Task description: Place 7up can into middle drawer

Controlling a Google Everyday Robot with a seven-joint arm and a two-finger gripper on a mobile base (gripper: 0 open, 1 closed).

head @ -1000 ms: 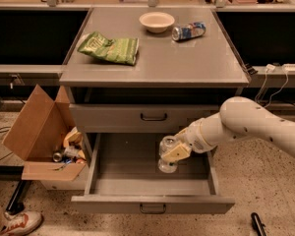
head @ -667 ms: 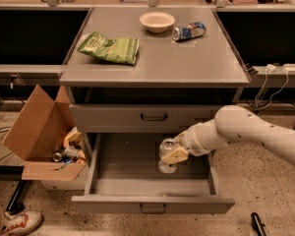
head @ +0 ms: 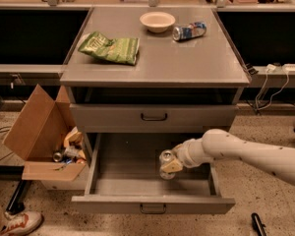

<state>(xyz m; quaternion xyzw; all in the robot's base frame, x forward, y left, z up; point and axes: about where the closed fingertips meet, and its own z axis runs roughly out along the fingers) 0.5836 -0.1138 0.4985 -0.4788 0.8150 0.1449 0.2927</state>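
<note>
— Grey cabinet tabletop (head: 187, 68): what do we see on it?
— We see a bowl (head: 158, 21) near the far edge, a blue-and-silver can (head: 189, 31) lying toward the far right corner, and a green chip bag (head: 109, 48) by the left edge.
— And below?
— We note the gripper (head: 169, 167) clasping the 7up can (head: 165, 157), roughly upright, inside the pulled-out middle drawer (head: 152, 205), right of centre.
</note>
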